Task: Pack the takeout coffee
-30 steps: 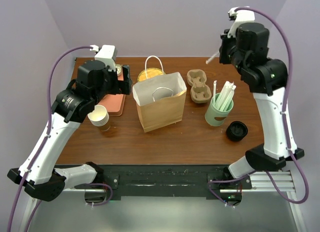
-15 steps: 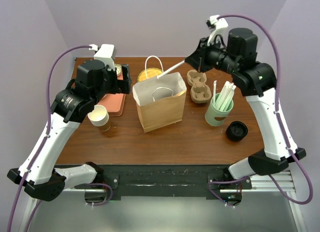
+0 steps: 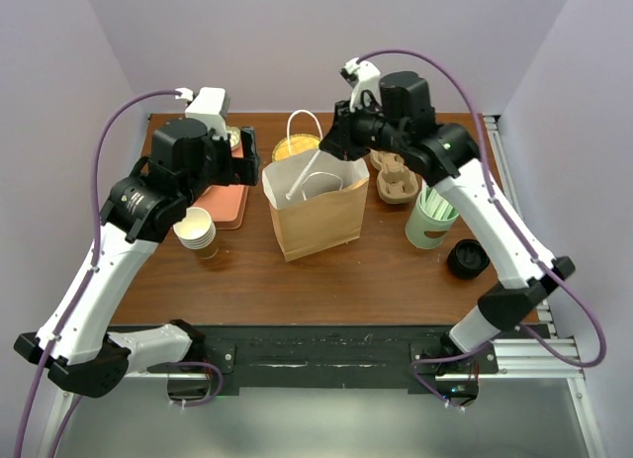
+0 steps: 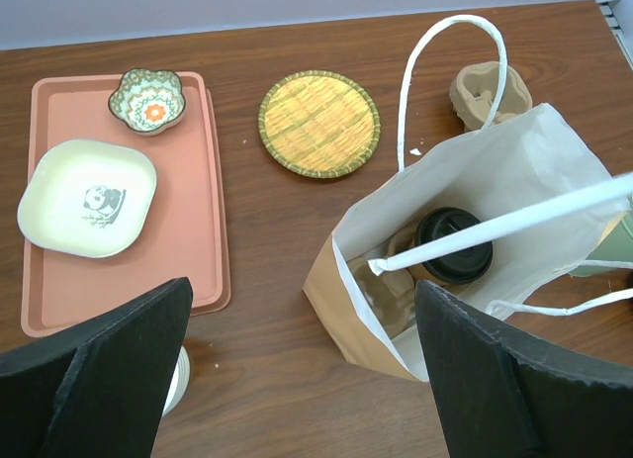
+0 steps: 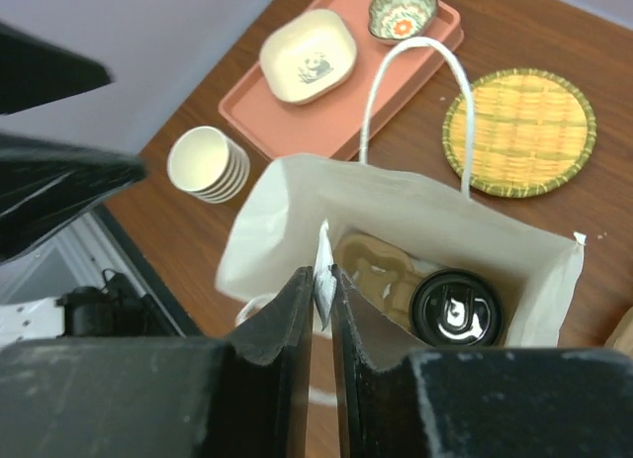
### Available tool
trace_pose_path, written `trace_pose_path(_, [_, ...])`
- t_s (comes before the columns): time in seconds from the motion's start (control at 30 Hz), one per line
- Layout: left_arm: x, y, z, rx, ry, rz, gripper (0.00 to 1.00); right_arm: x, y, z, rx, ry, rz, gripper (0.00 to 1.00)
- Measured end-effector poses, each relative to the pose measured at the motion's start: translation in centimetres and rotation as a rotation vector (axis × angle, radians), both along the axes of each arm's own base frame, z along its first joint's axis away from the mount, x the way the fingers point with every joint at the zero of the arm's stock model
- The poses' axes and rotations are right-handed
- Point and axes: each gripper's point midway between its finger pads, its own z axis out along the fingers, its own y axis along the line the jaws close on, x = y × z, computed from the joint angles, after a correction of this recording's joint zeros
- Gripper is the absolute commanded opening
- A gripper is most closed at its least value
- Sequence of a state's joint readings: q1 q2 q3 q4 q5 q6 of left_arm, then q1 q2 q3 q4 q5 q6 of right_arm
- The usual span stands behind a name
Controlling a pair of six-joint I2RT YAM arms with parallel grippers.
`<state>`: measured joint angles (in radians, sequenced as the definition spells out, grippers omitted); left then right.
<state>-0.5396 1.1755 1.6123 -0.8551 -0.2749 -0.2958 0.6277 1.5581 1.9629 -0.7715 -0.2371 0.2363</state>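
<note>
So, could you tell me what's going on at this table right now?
The right claw is pinching a white straw and holding it slanted over the open paper bag, its tip in the bag's mouth. The takeout coffee already stands inside the bag, black lid on. The left claw hangs open and empty over the table beside the bag.

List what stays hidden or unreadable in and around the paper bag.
Coffee cup: both wrist views show only its black lid; the bag's walls hide the body.
Straw: cut off by the right edge in the left wrist view; a mere sliver between the right end effector's fingers in its own view.
Top view: the bag hides the cup entirely.
</note>
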Motion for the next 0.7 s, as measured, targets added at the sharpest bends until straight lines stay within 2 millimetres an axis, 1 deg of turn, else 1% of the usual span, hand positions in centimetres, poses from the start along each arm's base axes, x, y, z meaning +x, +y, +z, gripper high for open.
trace_pose_path(0.07, [-0.1,0.0,-0.1,0.0,0.0,0.0,1.0,1.3,0.7,-1.5,-0.02,0.023,-0.011,0.32])
trace_pose_path(0.1, [-0.1,0.1,-0.1,0.0,0.0,0.0,1.0,1.8,1.1,-2.5,-0.033,0.039,-0.011,0.46])
trace_pose_path(0.17, [-0.3,0.1,0.0,-0.002,-0.002,-0.001,1.0,2.7,1.7,-4.3,-0.064,0.071,-0.008,0.55])
trace_pose_path(0.2, [-0.3,0.2,0.0,-0.003,-0.004,-0.002,1.0,3.0,1.8,-4.9,-0.081,0.083,-0.009,0.64])
trace_pose_path(0.23, [-0.4,0.2,0.1,-0.005,-0.006,-0.003,1.0,3.5,2.0,-5.3,-0.097,0.094,-0.008,0.69])
trace_pose_path(0.27, [-0.6,0.2,0.2,-0.008,-0.009,-0.006,1.0,4.0,2.2,-5.3,-0.106,0.097,-0.013,0.74])
trace_pose_path(0.3, [-0.7,0.2,0.3,-0.011,-0.012,-0.008,1.0,4.5,2.3,-4.9,-0.113,0.088,-0.023,0.84])
trace_pose_path(0.33, [-0.8,0.2,0.4,-0.013,-0.016,-0.01,1.0,4.8,2.4,-4.4,-0.111,0.076,-0.027,0.98])
trace_pose_path(0.4, [-0.9,0.1,0.8,-0.025,-0.028,-0.02,1.0,5.1,2.0,-2.7,-0.104,0.044,-0.052,0.99])
trace_pose_path(0.47, [-1.1,-0.2,1.3,-0.045,-0.048,-0.038,1.0,4.5,1.1,-0.7,-0.086,0.006,-0.072,0.99])
trace_pose_path(0.53, [-1.3,-0.6,1.7,-0.073,-0.074,-0.066,1.0,3.1,-0.3,1.3,-0.058,-0.022,-0.096,0.99])
trace_pose_path(0.7, [-2.3,-1.6,2.9,-0.149,-0.153,-0.138,1.0,-1.2,-4.5,5.2,0.03,-0.059,-0.193,0.99])
